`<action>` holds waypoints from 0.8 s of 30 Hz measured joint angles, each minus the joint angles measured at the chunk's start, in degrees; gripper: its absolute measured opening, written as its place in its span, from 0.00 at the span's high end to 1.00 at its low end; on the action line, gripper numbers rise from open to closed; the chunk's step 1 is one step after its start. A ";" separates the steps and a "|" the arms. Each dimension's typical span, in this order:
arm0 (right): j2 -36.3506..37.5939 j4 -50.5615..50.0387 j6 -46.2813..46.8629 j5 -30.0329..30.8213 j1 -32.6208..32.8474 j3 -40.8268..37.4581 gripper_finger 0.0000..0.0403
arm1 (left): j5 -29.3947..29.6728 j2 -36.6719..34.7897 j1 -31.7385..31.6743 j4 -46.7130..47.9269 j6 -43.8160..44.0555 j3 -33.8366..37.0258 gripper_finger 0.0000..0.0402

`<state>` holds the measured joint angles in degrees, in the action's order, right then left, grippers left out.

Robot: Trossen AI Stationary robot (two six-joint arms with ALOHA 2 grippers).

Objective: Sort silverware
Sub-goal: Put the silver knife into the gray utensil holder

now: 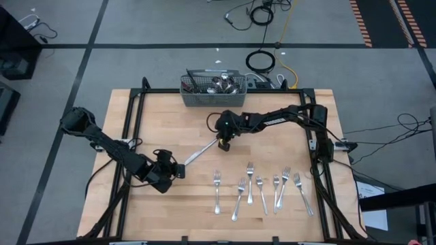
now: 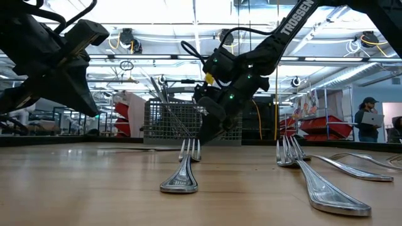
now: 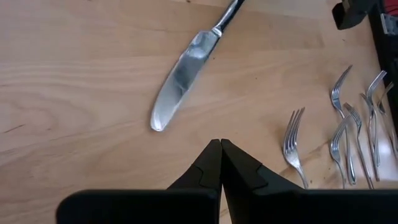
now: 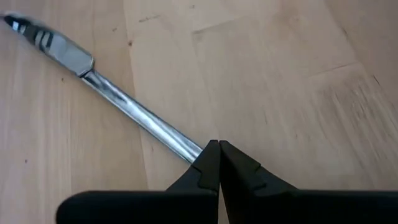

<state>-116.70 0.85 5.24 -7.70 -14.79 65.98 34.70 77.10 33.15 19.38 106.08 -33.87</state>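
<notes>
A table knife [image 1: 203, 152] lies aslant at the table's middle, its blade [image 3: 180, 78] toward the left arm. My right gripper [image 1: 223, 143] is shut on its handle end. My left gripper [image 3: 219, 146] is shut with nothing in it. It hovers just off the blade's rounded tip [image 3: 157, 124], on the near-left side. Several forks [image 1: 262, 187] lie flat in a row on the near right of the table. More silverware stands in the grey mesh basket [image 1: 212, 92] at the far edge. My right gripper pinches the knife's handle at its free end [image 4: 194, 151] between its two fingertips. The fingers come slanting down from the far right. The handle runs away from them toward the left arm. The blade stays low over the wood; whether its tip rests there I cannot tell.
The fork row [image 3: 348, 137] lies close to the right of both grippers, tines toward the far edge. A black frame rail [image 1: 131, 129] borders the table's sides. Bare wood shows at the near left and between the knife and the basket [image 2: 169, 119].
</notes>
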 joint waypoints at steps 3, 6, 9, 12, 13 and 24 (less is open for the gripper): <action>-0.09 0.57 0.62 -0.02 0.02 -0.02 1.00 | -0.30 0.00 0.00 -0.02 0.03 0.00 0.97; -0.19 1.13 1.08 0.06 0.07 -0.04 1.00 | -2.36 0.00 0.21 -0.59 0.66 0.00 0.97; -0.20 1.17 1.16 0.13 0.07 -0.04 1.00 | -3.39 0.00 1.79 -0.90 5.10 0.00 0.97; -0.20 1.20 1.11 0.16 0.07 -0.09 1.00 | -3.48 0.00 3.83 -0.21 8.79 0.00 0.97; -0.20 1.20 1.11 0.15 0.07 -0.09 1.00 | -3.50 0.02 4.41 -0.18 9.97 0.02 0.97; -0.24 1.57 1.13 0.17 0.07 -0.15 1.00 | 4.28 3.17 4.73 -6.41 -6.53 0.70 0.80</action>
<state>-116.95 2.42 6.37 -7.53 -14.72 65.82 38.97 80.27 37.88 12.98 99.56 -33.17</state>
